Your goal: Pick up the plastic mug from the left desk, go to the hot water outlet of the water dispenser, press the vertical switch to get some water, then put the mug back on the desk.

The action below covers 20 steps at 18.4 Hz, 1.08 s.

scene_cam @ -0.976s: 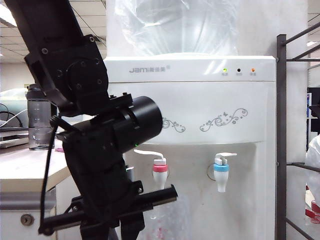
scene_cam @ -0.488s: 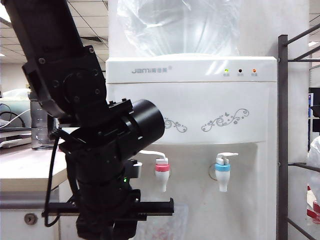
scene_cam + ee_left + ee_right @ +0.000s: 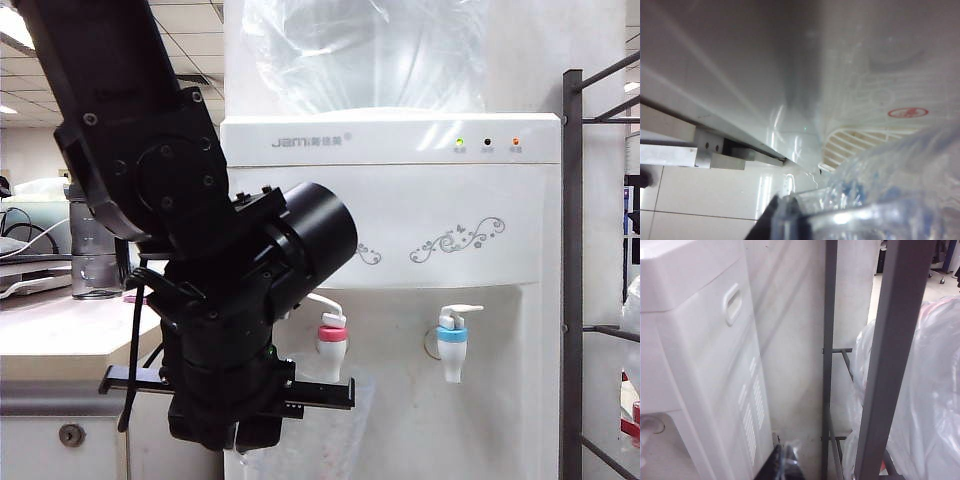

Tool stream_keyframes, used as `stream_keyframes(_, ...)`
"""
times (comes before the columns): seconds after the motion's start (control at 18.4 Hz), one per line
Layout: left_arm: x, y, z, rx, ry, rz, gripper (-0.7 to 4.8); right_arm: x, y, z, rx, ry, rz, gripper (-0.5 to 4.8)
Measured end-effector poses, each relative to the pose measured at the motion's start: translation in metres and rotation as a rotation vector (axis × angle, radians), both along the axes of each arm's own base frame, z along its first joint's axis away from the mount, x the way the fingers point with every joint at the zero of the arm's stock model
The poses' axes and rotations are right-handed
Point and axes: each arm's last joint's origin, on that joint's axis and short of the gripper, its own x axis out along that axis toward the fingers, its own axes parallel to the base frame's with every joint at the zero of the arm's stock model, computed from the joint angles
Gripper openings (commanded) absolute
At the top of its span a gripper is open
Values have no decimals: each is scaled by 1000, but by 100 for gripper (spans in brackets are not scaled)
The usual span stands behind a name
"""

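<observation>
While the counter (image 3: 60,335) at far left shows a grey bottle (image 3: 97,250), cables and stacked pale devices on the part in view, the mug is off it, so pickup looks done.

Next over, the left arm fills the foreground. The left hand (image 3: 786,222) is closed tight on the clear mug (image 3: 880,200), gripping near the rim as far as the wrist view shows. In the exterior view the mug hangs low under that hand, in front of the dispenser (image 3: 400,200) and roughly below the red tap (image 3: 332,340). Can't tell if it's lined up in depth.

The lever (image 3: 322,303) on top of that tap looks untouched. No water seen running or in the mug. The blue tap (image 3: 452,345) is further right and not needed.

The right hand (image 3: 785,462) shows only as a dark tip in its own view, beside the dispenser's side and near a metal rack (image 3: 895,340). It's closed and empty.

Approx. stage: approach nearly done. Left to do: press lever, fill, carry back, set on counter.
</observation>
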Motion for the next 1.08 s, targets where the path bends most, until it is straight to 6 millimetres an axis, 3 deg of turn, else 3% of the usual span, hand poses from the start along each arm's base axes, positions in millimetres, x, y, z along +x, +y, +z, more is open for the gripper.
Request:
stream_keyframes(0.43, -12, -17, 5, 6, -142, 29, -5, 0, 0, 0, 0, -1, 0, 3)
stream_keyframes(0.81, -13, -18, 5, 1, -149, 28, -5, 0, 0, 1, 4, -13, 0, 4)
stream_keyframes(0.98, -13, -18, 5, 0, -149, 28, -5, 0, 3, 13, 261, -125, 107, 16)
stream_keyframes(1.03, -13, -18, 5, 0, -149, 27, -5, 0, 5, 16, 305, -145, 154, 68)
stream_keyframes(1.08, -13, -18, 5, 0, -149, 27, -5, -1, 7, 17, 300, -140, 239, 68)
